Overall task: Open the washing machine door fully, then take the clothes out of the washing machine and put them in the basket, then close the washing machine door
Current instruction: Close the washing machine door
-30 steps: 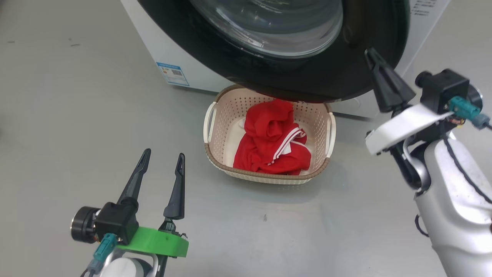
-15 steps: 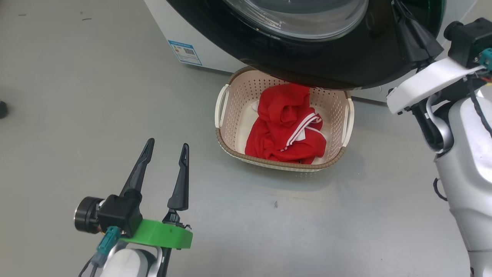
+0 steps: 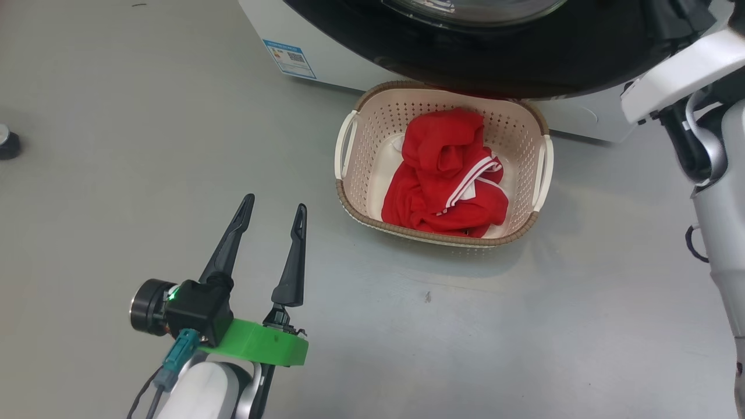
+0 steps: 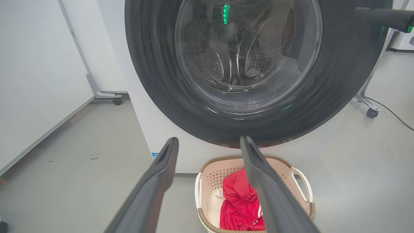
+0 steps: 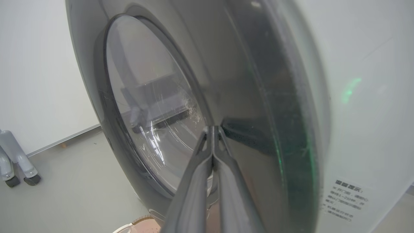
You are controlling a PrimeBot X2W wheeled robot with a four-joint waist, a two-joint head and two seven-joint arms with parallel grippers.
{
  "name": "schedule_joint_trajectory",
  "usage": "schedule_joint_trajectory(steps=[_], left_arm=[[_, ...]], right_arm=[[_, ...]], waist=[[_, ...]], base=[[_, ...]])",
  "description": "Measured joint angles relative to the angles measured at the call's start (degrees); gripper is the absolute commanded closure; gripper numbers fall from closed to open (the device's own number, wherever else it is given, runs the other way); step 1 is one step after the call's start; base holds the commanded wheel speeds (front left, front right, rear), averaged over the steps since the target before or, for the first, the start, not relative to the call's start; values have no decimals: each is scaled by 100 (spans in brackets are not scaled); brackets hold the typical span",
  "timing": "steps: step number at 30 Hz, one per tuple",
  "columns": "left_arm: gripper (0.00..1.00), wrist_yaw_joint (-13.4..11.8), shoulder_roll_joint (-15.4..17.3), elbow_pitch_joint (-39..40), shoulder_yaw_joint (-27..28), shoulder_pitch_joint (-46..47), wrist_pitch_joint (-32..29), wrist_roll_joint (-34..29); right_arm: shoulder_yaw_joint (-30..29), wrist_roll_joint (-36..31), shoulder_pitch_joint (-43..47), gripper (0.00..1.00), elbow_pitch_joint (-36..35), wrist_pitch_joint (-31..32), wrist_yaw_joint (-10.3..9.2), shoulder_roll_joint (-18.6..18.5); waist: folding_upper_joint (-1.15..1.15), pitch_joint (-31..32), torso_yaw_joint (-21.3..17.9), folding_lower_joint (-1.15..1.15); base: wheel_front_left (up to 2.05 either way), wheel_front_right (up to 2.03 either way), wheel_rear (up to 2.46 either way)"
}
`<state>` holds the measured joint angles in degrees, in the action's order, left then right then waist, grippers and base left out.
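The red clothes (image 3: 448,174) with white stripes lie in the cream basket (image 3: 430,235) on the floor in front of the white washing machine (image 3: 326,52). The washing machine door (image 3: 512,64) overhangs the basket's far rim. In the left wrist view the door (image 4: 155,81) stands out from the machine front, above the basket (image 4: 302,181) and clothes (image 4: 239,204). My left gripper (image 3: 275,202) hovers open and empty over the floor, left of the basket. My right gripper (image 5: 212,128) is shut, its tips against the door's black rim (image 5: 245,97).
The grey floor spreads around the basket. A small dark object (image 3: 7,142) sits at the far left. Casters of frames stand beside the machine (image 4: 117,101) (image 4: 372,112). My right forearm (image 3: 722,192) rises at the right edge.
The head camera has moved, so everything has slid up and to the right in its view. My shut right gripper has moved along the door rim, past the view's top edge. The left gripper stays open.
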<state>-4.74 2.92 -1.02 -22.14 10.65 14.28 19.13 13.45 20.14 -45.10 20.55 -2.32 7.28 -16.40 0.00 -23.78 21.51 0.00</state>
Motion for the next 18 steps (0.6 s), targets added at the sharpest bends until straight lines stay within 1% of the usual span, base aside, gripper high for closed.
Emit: schedule_joint_trajectory(steps=[10,18], left_arm=[[0,34,-20,-65,-74,149,15,0],[0,34,-32,-140,-74,231,16,-8]], right_arm=[[-155,0,-656,100,389,-26,22,-189],[-310,91,-875,100,743,-221,36,-167]], waist=[[0,-176,146,0],[0,-218,201,0]], base=[[0,0,0],[0,0,0]])
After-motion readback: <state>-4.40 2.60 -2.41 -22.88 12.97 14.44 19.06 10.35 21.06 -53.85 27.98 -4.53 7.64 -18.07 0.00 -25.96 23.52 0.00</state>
